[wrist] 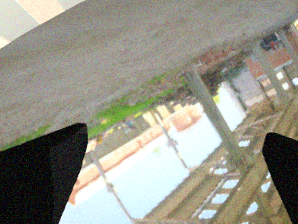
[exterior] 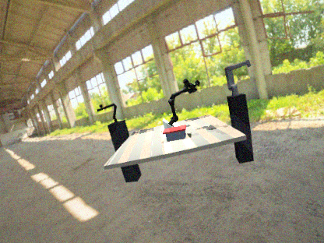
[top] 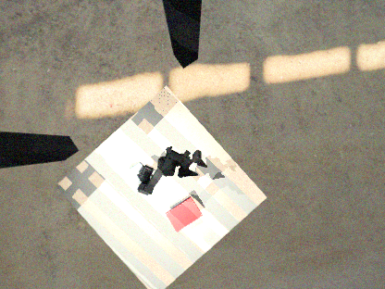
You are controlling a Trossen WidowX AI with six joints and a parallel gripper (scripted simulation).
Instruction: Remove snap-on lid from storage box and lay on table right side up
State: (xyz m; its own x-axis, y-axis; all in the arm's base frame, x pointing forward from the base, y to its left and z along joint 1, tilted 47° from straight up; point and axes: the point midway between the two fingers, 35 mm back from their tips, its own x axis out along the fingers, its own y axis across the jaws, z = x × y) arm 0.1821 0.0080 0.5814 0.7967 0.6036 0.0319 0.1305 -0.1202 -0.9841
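From my station nothing is done yet: the red lid (exterior: 174,128) sits snapped on the storage box (exterior: 176,135) near the middle of the striped desk (exterior: 128,156). My hand (exterior: 193,84) hangs high above, fingers spread wide and gripping nothing, so approach, prying and laying down all remain.

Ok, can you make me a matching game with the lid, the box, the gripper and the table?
Things:
1. snap-on lid
2. storage box
3. gripper
4. table

Descriptions:
A. striped in pale bands
B. red, on top of the box
C. dark blue, under the lid
D. open, raised high in the air

Pairs: 1-B, 2-C, 3-D, 4-A
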